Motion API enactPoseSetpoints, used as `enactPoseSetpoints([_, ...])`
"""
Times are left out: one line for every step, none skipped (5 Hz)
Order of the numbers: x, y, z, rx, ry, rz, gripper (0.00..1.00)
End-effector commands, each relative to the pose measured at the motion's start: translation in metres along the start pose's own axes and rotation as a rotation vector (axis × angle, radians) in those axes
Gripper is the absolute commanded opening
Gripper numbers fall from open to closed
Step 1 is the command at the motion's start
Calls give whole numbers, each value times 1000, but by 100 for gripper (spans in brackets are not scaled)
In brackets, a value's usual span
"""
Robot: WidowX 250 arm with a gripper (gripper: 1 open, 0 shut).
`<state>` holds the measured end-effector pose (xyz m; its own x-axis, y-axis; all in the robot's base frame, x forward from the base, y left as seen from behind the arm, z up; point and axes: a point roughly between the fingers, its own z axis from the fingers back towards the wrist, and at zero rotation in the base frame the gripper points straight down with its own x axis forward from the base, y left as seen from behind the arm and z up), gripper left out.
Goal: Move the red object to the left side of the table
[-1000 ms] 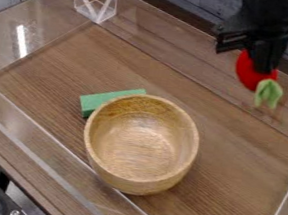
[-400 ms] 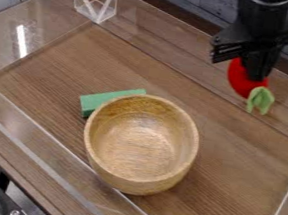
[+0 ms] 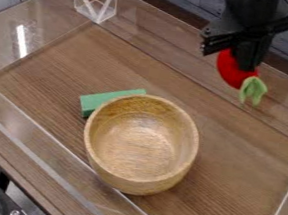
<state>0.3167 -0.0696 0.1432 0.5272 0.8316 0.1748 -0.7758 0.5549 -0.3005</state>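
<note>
The red object [image 3: 233,70], a small rounded bright-red toy fruit with a light-green leafy stem hanging at its lower right, is lifted clear of the table [image 3: 233,163] at the far right. My black gripper [image 3: 244,55] comes down from the top edge and is shut on the red object, its fingertips partly covering the fruit's top. The fruit hangs above the wood-grain surface, well to the right of the wooden bowl.
A large wooden bowl [image 3: 141,143] stands at the front centre, with a flat green piece [image 3: 108,99] tucked under its left rim. Low clear acrylic walls [image 3: 37,29] border the tabletop. A small clear stand [image 3: 94,4] sits at the back left corner.
The gripper, with the red object in it, has shifted left and slightly up across the earlier frames. The bowl and green piece have stayed put.
</note>
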Motion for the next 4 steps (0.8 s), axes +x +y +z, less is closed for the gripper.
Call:
enactPoseSetpoints([4, -17, 18, -60, -44, 12, 0])
enactPoseSetpoints([-3, -13, 14, -66, -49, -32, 0])
enactPoseSetpoints([17, 16, 19, -65, -75, 30, 0])
enactPoseSetpoints([38, 44, 15, -58, -108, 80, 0])
